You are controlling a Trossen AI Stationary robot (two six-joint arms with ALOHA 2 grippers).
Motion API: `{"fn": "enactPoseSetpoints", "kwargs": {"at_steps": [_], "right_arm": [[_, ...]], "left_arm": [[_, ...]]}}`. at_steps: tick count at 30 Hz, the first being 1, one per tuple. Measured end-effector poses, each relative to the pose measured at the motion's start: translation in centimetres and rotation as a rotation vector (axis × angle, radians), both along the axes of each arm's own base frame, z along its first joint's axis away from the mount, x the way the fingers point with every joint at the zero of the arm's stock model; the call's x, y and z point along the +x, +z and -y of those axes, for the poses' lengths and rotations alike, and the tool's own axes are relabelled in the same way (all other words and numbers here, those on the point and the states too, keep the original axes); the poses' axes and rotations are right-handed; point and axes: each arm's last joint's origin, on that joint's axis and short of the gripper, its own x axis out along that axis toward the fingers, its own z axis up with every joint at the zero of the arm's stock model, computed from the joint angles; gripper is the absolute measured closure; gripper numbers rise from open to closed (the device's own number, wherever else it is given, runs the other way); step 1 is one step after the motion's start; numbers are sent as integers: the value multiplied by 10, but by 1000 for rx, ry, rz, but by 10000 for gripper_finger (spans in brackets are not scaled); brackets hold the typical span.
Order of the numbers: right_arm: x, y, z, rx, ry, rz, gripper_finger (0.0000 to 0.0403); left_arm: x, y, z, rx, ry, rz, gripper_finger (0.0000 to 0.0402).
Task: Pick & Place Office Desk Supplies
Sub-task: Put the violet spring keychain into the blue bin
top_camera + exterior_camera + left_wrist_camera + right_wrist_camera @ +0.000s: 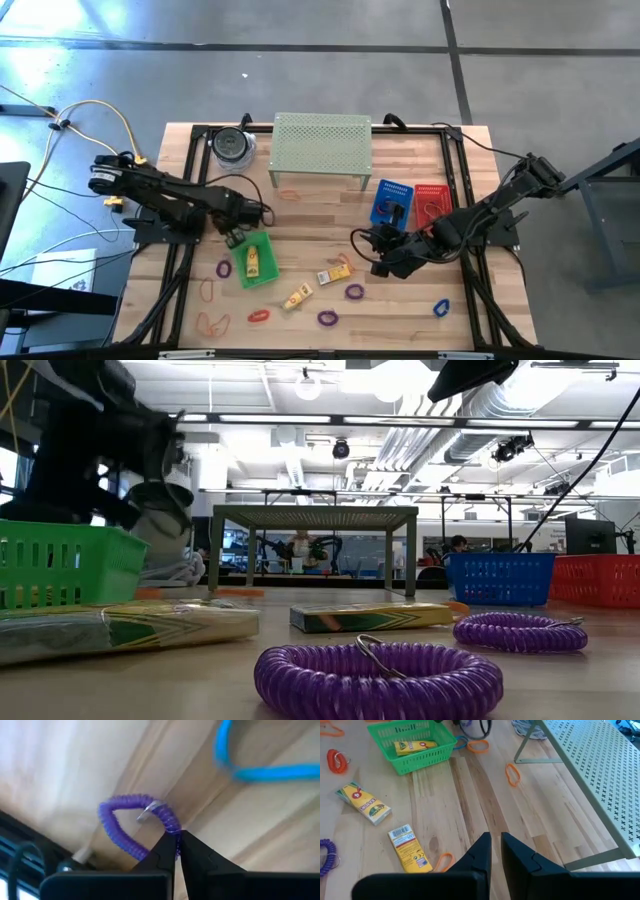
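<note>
- Evidently, the left gripper (176, 844) pinches a purple coil loop (131, 822) thinly; it could slip before reaching the green basket (255, 261).
- Right gripper (495, 851): fingers together, empty.

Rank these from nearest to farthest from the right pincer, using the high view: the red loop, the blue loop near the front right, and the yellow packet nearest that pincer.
From the right pincer:
1. Yellow packet, just to its front-left.
2. Blue loop, toward the front right.
3. Red loop, front, on the left arm's side.
The left pincer grips a purple loop.
</note>
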Motion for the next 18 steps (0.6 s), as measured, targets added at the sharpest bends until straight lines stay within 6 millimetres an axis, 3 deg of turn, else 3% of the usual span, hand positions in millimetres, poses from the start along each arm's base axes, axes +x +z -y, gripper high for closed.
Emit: {"fn": "enactPoseSetpoints", "kwargs": {"at_steps": [4, 9, 14, 18], "right_arm": [[0, 0, 0, 1, 0, 3, 374], [0, 0, 0, 3, -1, 7, 374], [0, 0, 0, 2, -1, 7, 374], [1, 1, 0, 2, 0, 10, 374]], "left_arm": [[-2, 22, 2, 53, 11, -4, 394], [6, 57, 9, 61, -21, 154, 394], [15, 97, 21, 87, -63, 392, 395], [27, 123, 35, 59, -145, 691, 395]]}}
